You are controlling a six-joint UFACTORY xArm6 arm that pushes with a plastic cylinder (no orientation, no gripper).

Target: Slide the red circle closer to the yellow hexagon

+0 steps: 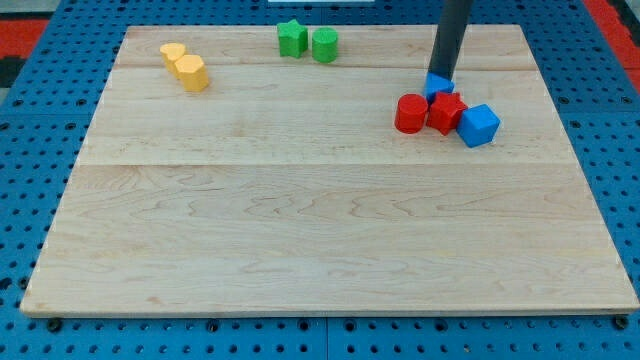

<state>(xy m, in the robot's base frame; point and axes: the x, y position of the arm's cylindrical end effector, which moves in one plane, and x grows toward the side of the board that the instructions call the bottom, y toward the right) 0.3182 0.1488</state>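
Note:
The red circle (410, 114) stands at the view's right, touching a red star-like block (445, 112) on its right. The yellow hexagon (192, 73) is at the view's top left, touching another yellow block (173, 53) above it. My tip (441, 77) comes down from the view's top, resting at the upper edge of a small blue block (438, 86), just above and right of the red circle.
A blue cube (479, 125) touches the red star's right side. A green star-like block (292, 38) and a green circle (324, 45) sit side by side at the view's top middle. The wooden board (320, 240) lies on a blue pegboard.

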